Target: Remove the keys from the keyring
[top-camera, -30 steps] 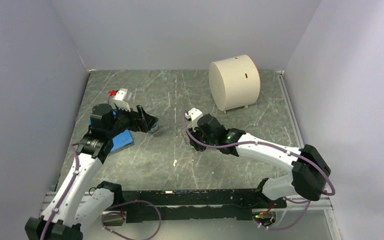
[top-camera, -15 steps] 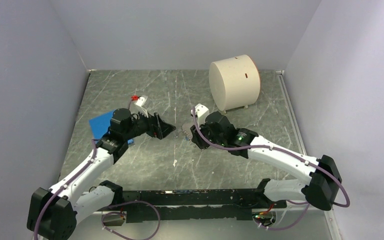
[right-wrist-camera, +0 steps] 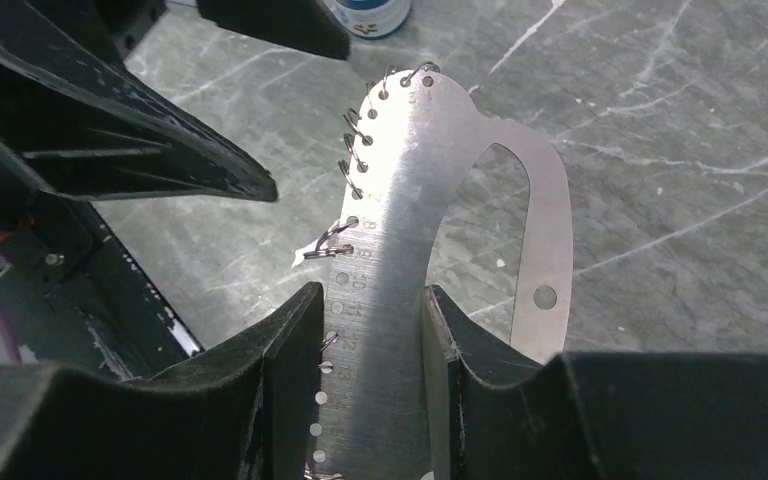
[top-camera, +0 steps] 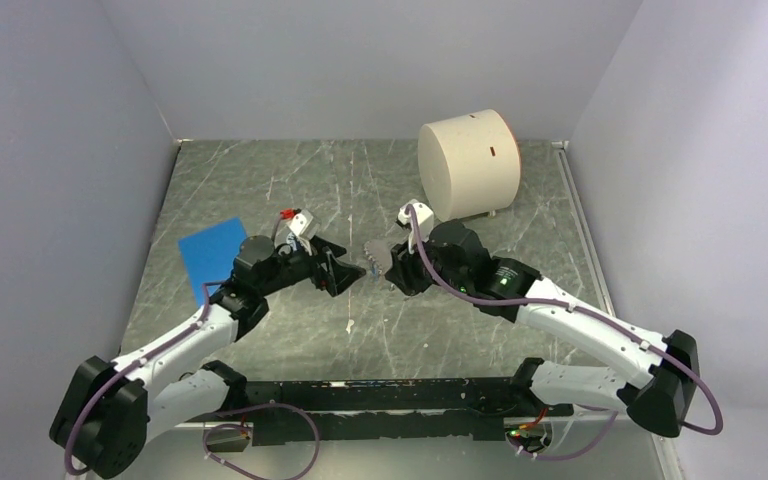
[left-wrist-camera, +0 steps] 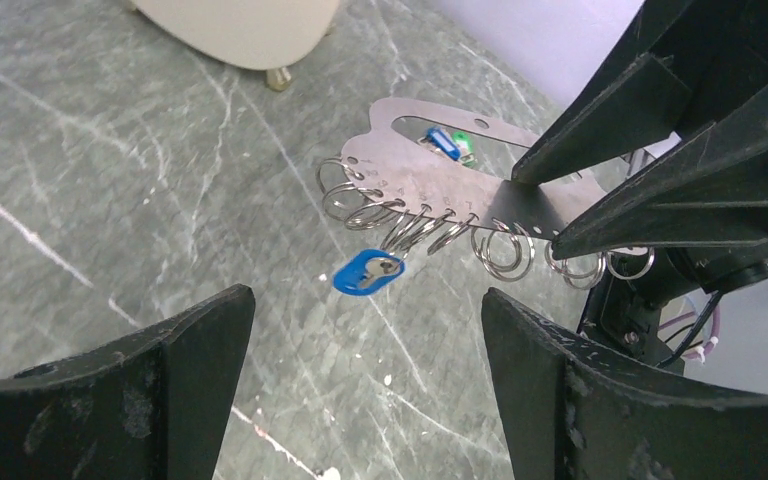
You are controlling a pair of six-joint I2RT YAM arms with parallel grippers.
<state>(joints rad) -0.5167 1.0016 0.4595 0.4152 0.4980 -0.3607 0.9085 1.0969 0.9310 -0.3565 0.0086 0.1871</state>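
The keyring point(right-wrist-camera: 430, 200) is a flat silver metal loop with a long slot, numbered holes and several small wire rings along one edge. My right gripper point(right-wrist-camera: 365, 300) is shut on its numbered side and holds it above the table point(top-camera: 380, 256). A blue-headed key point(left-wrist-camera: 368, 272) hangs from one wire ring. A second blue key point(left-wrist-camera: 443, 139) and a green one point(left-wrist-camera: 463, 147) show through the slot. My left gripper point(left-wrist-camera: 365, 312) is open and empty, facing the ring edge with the blue key just beyond its tips; it also shows in the top view point(top-camera: 347, 271).
A cream cylinder point(top-camera: 468, 165) stands at the back right. A flat blue square pad point(top-camera: 213, 255) lies left of my left arm. A small blue-patterned jar point(right-wrist-camera: 372, 14) stands on the marbled floor beyond the keyring. Grey walls close in three sides.
My left gripper has swung right, off the blue pad, up to the keyring. My right gripper has risen, still holding the keyring.
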